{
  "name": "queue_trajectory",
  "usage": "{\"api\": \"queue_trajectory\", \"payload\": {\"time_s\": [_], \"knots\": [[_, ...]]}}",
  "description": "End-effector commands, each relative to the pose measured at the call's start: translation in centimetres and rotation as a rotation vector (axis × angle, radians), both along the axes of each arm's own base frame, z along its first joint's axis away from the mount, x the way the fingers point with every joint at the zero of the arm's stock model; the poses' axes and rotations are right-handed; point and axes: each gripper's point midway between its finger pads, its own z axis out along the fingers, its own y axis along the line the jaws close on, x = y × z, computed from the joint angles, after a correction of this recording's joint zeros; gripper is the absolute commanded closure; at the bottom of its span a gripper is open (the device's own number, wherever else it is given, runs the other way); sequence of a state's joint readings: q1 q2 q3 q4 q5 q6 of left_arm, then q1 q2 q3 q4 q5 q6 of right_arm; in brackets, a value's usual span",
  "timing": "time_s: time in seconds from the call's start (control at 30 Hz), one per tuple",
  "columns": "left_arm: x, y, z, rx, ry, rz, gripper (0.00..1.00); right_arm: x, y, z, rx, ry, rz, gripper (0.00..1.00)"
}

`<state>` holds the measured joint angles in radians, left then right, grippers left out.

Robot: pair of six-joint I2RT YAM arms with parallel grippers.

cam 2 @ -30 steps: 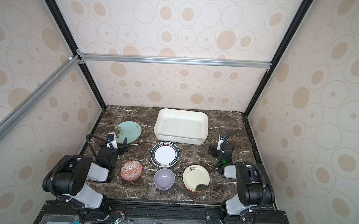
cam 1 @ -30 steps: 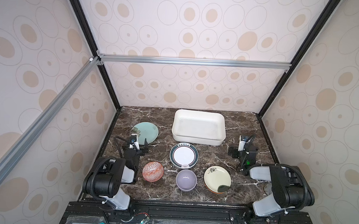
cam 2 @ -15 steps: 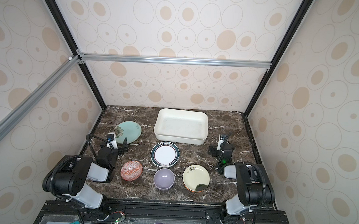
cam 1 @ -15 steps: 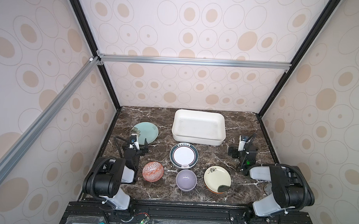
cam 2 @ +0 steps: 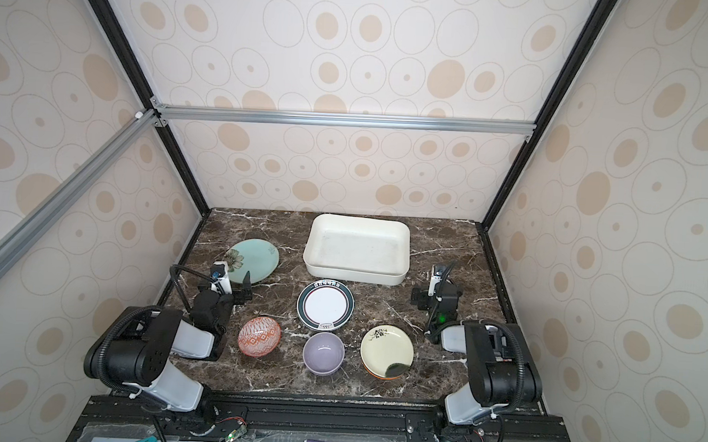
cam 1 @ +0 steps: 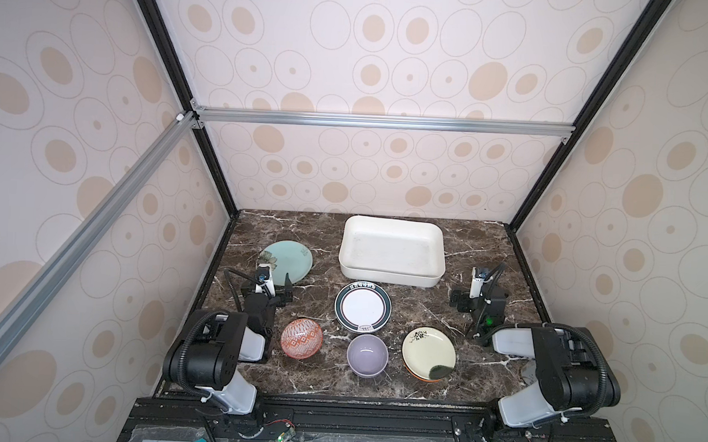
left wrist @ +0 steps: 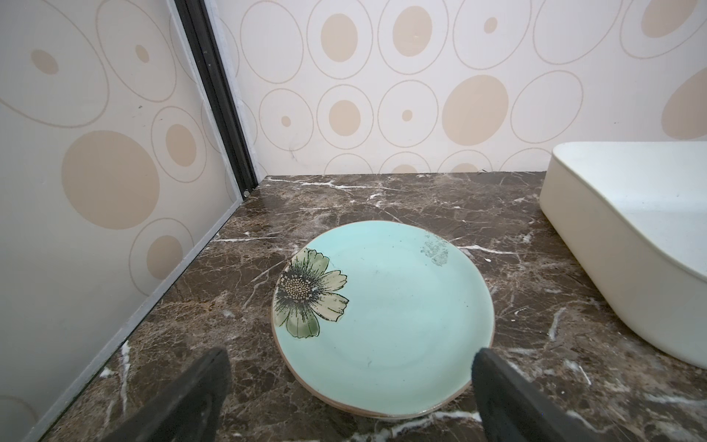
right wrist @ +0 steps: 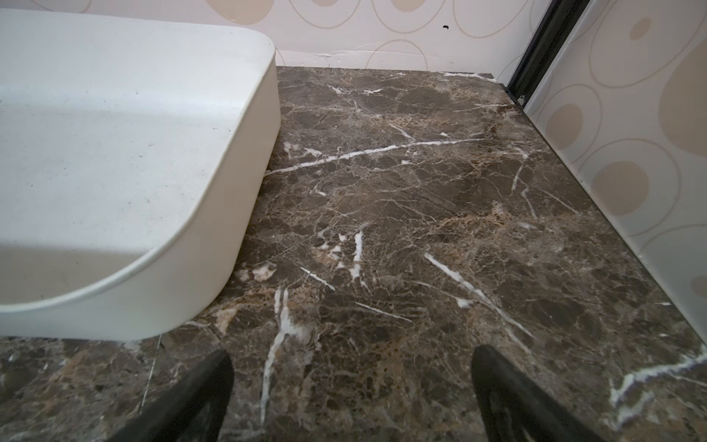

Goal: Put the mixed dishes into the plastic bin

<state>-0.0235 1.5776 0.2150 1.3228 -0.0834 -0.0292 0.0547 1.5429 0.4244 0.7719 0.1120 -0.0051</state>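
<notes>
The empty white plastic bin [cam 1: 389,276] [cam 2: 353,275] stands at the back of the marble table. The mixed dishes lie near it: a pale teal plate [cam 1: 290,258] [left wrist: 386,317] to its left, and in front of it a white plate with a dark-green rim [cam 1: 362,306], a red-white patterned bowl [cam 1: 301,338], a lavender bowl [cam 1: 367,355] and a cream floral plate [cam 1: 428,352] with an orange edge showing under it. My left gripper [cam 1: 273,285] [left wrist: 350,359] is open and low, just short of the teal plate's near edge. My right gripper [cam 1: 478,294] [right wrist: 350,359] is open over bare marble, beside the bin's right corner [right wrist: 229,214].
Patterned enclosure walls and black frame posts [cam 1: 217,173] close in the table on three sides. Both arm bases [cam 1: 212,347] [cam 1: 557,365] sit at the front corners. Bare marble [right wrist: 421,191] lies to the right of the bin.
</notes>
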Motion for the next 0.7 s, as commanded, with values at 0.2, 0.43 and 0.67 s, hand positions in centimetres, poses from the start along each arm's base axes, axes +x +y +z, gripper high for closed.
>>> {"api": "queue_trajectory", "payload": {"time_s": [0.2,0.43,0.67], "knots": [[0.5,-0.2,1.0,0.013,-0.033,-0.010,0.01,0.2,0.0,0.6,-0.008,-0.025,-0.005,0.00],[0.6,-0.2,0.9,0.012,-0.026,-0.013,0.01,0.2,0.0,0.6,-0.008,-0.023,-0.004,0.00],[0.5,-0.1,1.1,0.012,-0.035,-0.012,0.01,0.1,-0.1,2.2,-0.065,-0.059,-0.047,0.00]]}}
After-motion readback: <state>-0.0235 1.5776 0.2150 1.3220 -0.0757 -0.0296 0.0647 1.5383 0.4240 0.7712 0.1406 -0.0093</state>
